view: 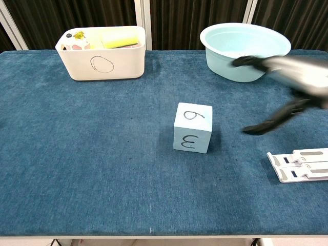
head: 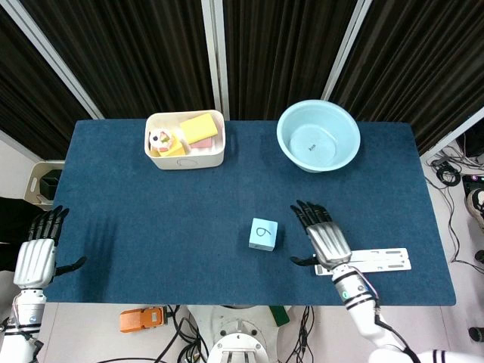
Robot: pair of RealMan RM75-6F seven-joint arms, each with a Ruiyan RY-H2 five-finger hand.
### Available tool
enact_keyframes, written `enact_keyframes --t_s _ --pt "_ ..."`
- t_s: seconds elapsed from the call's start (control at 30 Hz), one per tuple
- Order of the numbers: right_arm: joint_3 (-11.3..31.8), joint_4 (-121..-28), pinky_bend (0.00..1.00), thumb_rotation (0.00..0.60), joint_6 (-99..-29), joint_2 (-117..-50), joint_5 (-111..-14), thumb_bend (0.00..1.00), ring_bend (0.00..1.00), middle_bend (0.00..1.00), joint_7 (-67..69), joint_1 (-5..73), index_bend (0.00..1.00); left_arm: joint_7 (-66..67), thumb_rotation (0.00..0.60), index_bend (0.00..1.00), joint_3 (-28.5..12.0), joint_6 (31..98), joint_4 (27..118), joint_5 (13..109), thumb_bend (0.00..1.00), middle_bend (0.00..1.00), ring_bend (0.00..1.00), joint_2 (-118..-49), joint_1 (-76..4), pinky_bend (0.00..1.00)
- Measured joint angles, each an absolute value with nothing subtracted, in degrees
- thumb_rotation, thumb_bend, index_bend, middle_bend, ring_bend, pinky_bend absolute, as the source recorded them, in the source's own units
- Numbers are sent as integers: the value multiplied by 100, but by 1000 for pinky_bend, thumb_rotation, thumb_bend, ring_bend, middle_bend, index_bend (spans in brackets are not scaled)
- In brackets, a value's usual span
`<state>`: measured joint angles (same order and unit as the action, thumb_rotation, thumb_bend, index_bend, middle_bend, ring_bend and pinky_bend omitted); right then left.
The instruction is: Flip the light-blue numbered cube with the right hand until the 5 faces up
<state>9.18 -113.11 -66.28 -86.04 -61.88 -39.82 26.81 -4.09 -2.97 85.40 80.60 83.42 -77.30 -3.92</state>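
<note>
I am working in a lab: black curtains (head: 280,53) behind the blue-covered table (head: 151,227), loose cables (head: 189,333) on the floor below it.
</note>
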Motion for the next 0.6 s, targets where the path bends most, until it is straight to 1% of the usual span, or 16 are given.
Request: enact_keyframes --t_s 0.2,0.3,0.5,0.6 --pt "1238 -10982 123 493 -6553 -9538 -5056 219 0 48 -4695 3407 0 -493 600 13 -298 8500 7944 8303 11 0 0 -7780 -383 0" --pt "1346 -10698 123 493 -6580 -9864 -4793 219 0 48 -4849 3680 0 -529 600 13 -300 8473 7894 8286 10 0 0 -7797 -383 0" --pt "1500 -10205 128 494 -6697 -10262 -4350 221 0 63 -5120 4050 2 -583 600 13 -301 8419 7812 8260 11 0 0 -7829 -389 0" --pt "1555 -10050 136 494 -6818 -10385 -4120 222 32 100 -5293 4201 49 -608 600 12 -302 8402 7777 8250 10 0 0 -7844 -390 0"
